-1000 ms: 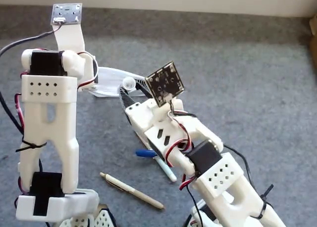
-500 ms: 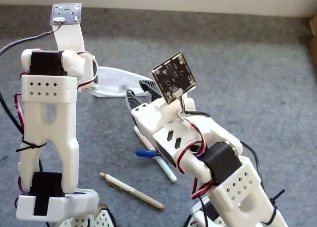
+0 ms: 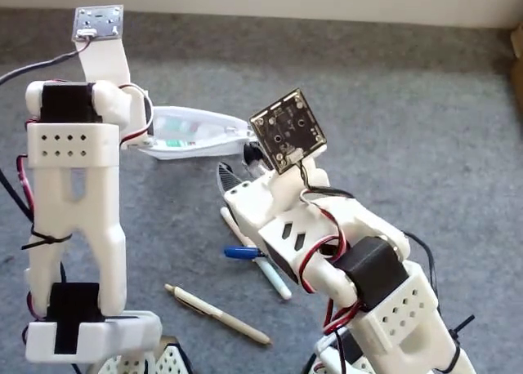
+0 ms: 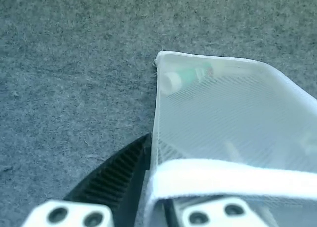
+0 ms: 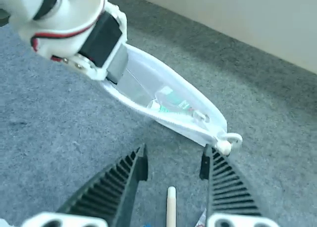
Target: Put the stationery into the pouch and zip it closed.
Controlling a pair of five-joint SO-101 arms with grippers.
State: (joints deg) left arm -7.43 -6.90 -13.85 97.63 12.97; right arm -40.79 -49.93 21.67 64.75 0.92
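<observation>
Left gripper (image 4: 154, 160) is clamped on the left end of the pouch (image 3: 192, 135), at far centre of the carpet (image 3: 425, 129). Right gripper (image 5: 173, 156) is part open, just near of the zip pull (image 5: 225, 146). Beige pen (image 3: 216, 313) and blue-capped pen (image 3: 243, 252) lie nearer, outside the pouch.

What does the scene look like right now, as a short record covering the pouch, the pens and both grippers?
pouch: white mesh, on grey carpet, green-and-white item inside
left gripper: shut on one end of the pouch
right gripper: open, empty, by the zip pull
loose pens: beige pen, blue-capped pen, white pen, on the carpet
zip: looks closed
</observation>
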